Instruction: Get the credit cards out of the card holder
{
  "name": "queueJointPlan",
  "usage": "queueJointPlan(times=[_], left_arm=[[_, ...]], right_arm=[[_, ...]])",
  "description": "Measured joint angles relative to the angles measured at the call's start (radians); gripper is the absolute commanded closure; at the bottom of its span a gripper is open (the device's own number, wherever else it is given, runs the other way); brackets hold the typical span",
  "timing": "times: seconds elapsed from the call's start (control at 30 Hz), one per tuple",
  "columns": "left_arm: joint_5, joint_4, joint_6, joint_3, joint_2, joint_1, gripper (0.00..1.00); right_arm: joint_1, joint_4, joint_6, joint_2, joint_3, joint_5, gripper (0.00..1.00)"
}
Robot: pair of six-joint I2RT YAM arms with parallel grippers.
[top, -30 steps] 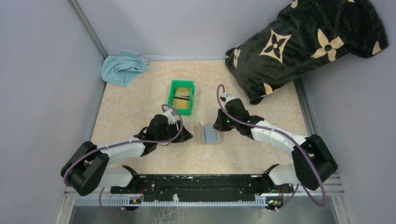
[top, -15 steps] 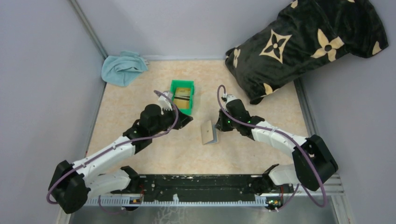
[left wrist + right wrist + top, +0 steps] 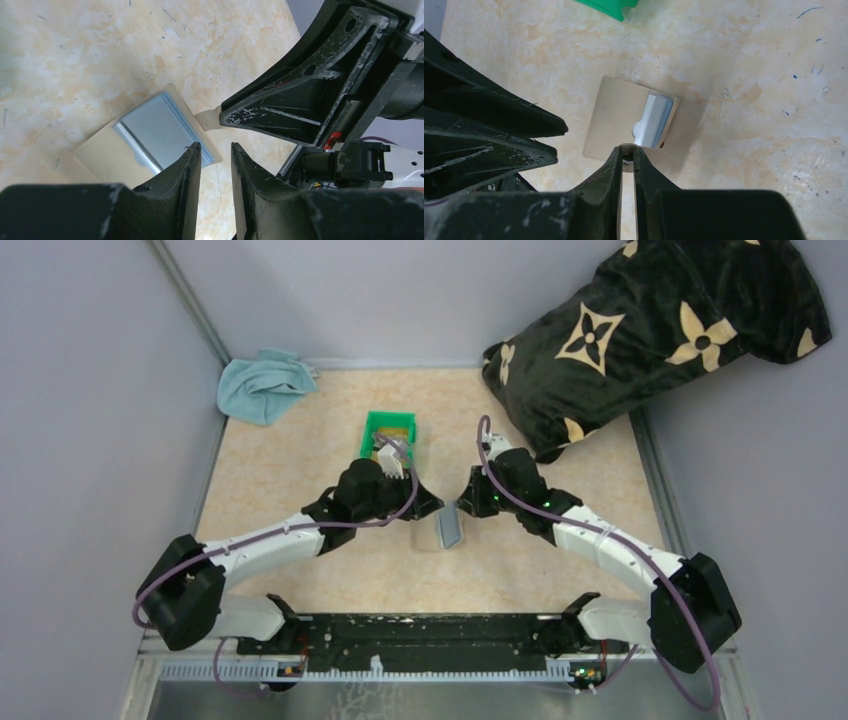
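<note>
Swinging back from the green bin (image 3: 372,420), the left gripper (image 3: 215,149) now sits at the card holder (image 3: 150,135). Its jaws are a narrow slit apart and empty, with the holder's near corner just at their tips, placed, I judge, to pinch out the next card. Opposite, the right gripper (image 3: 626,152) is closed on the holder's tan edge, holding it up above the table (image 3: 280,470). Whether credit cards remain behind the blue-grey panel inside, I cannot tell.
</note>
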Motion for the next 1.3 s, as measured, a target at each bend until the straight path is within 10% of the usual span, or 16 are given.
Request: queueJointPlan(times=[0.2,0.47,0.63,0.7,0.77,0.9,1.3], left_arm=[[0.010,0.050,-0.010,0.000,0.088,-0.016,0.92],[0.040,0.163,-0.043,-0.076,0.294,-0.025,1.00],[0.055,0.208,-0.064,-0.092,0.381,-0.040,1.00],[0.060,0.235,-0.067,-0.091,0.395,-0.044,1.00],[0.065,0.254,-0.068,-0.090,0.407,-0.047,1.00],[0.071,0.285,-0.071,-0.090,0.422,-0.049,1.00],[0.076,0.323,-0.081,-0.090,0.443,-0.051,1.00]], right_arm=[[0.000,0.009,0.013,0.001,-0.011,-0.012,1.00],[0.000,0.008,0.035,0.010,-0.048,0.027,1.00],[-0.002,-0.031,0.075,0.041,-0.056,0.150,0.49],[-0.006,-0.061,0.085,0.045,-0.061,0.233,0.46],[-0.008,-0.079,0.091,0.040,-0.069,0.288,0.52],[-0.009,-0.096,0.077,-0.023,-0.097,0.340,0.98],[0.040,-0.019,0.063,-0.069,-0.101,0.301,1.00]])
